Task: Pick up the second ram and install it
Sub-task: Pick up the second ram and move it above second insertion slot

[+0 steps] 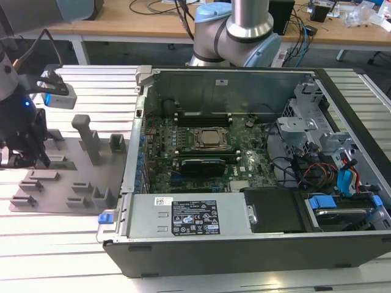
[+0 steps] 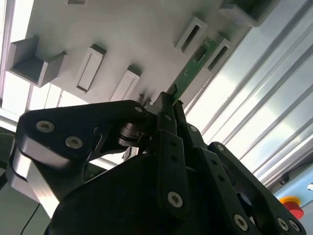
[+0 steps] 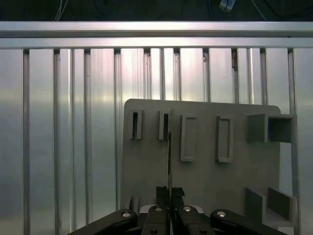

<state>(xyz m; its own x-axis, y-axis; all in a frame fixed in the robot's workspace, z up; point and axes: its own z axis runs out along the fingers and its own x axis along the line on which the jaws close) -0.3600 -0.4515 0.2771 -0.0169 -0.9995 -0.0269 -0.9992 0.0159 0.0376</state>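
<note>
The second ram is a thin green board with dark chips, and my gripper is shut on its near end. Its far end reaches a slotted holder on the grey fixture plate. Seen edge-on in the first wrist view, the second ram runs as a thin line from the gripper towards the upright holders of the fixture plate. At the exterior view's left, the gripper stands low over the fixture plate.
An open computer case fills the exterior view's middle and right. Inside it is the motherboard with the CPU socket and long black slots beside it. Cables and drive bays crowd the case's right. Posts rise from the plate.
</note>
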